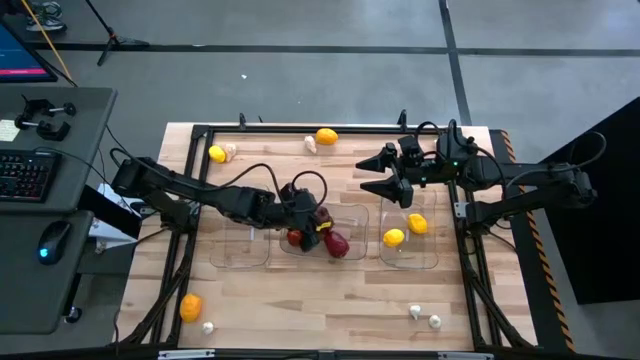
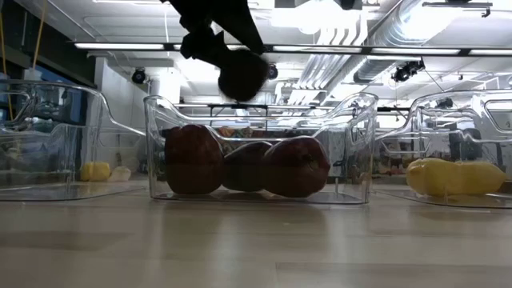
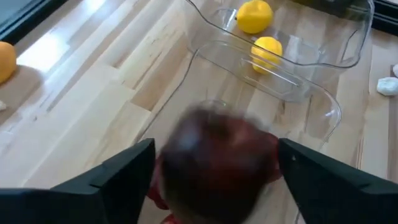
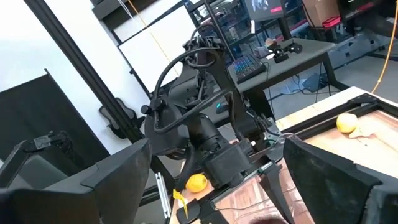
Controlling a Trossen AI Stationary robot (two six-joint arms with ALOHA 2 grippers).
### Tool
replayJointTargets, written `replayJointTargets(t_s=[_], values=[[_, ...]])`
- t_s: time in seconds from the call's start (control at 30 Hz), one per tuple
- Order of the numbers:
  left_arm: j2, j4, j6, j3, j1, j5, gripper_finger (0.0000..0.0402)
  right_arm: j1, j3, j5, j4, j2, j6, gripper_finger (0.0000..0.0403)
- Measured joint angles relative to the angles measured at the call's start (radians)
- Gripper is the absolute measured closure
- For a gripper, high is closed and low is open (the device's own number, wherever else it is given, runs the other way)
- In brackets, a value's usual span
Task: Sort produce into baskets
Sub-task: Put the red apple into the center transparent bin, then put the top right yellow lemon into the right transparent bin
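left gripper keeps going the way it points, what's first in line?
Most likely the dark red fruit blurred between the open left gripper's fingers, just above the middle bin holding three red ones. Beyond it, that bin's contents. Depth is unclear.

Left arm reached across table; left gripper (image 1: 318, 222) hung over middle basket (image 1: 352, 214), fingers apart. Right gripper (image 1: 381, 174) waited behind right basket (image 1: 432, 258), fingers wide.
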Motion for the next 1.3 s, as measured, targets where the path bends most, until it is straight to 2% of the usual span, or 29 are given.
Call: replayJointTargets(t_s=[0.17,0.33,0.43,0.53,0.67,0.8,1.0,1.13,1.2,1.3], values=[[-0.063,0.008,0.001,0.0,-0.013,0.1,0.0037,0.0,0.0,0.0,0.0,0.0,0.0,0.0049],[-0.187,-0.027,-0.012,0.001,-0.081,0.113,0.0033,0.002,0.0,0.004,-0.028,-0.003,0.017,0.0049],[-0.25,-0.111,0.003,0.001,-0.147,0.108,0.0033,0.027,0.0,0.018,-0.085,-0.003,0.1,0.0049],[-0.276,-0.212,-0.035,0.001,-0.211,0.073,0.0033,0.088,0.0,0.065,-0.188,-0.003,0.181,0.0049],[-0.281,-0.324,-0.103,0.001,-0.263,-0.027,0.0032,0.191,0.0,0.139,-0.283,0.009,0.304,0.0049],[-0.295,-0.318,-0.048,0.0,-0.264,-0.075,0.0032,0.279,0.0,0.208,-0.308,0.033,0.398,0.0049],[-0.398,-0.201,0.182,0.021,-0.109,-0.102,0.0032,0.306,0.0,0.365,-0.29,0.09,0.584,0.0049],[-0.433,-0.175,0.283,0.018,0.038,-0.1,0.0032,0.247,0.0,0.434,-0.267,0.146,0.586,0.0049],[-0.432,-0.154,0.315,0.018,0.116,-0.068,0.0032,0.184,0.0,0.422,-0.229,0.181,0.585,0.0049],[-0.412,-0.094,0.348,0.017,0.229,0.036,0.0032,0.064,0.0,0.333,-0.169,0.241,0.583,0.0049]])
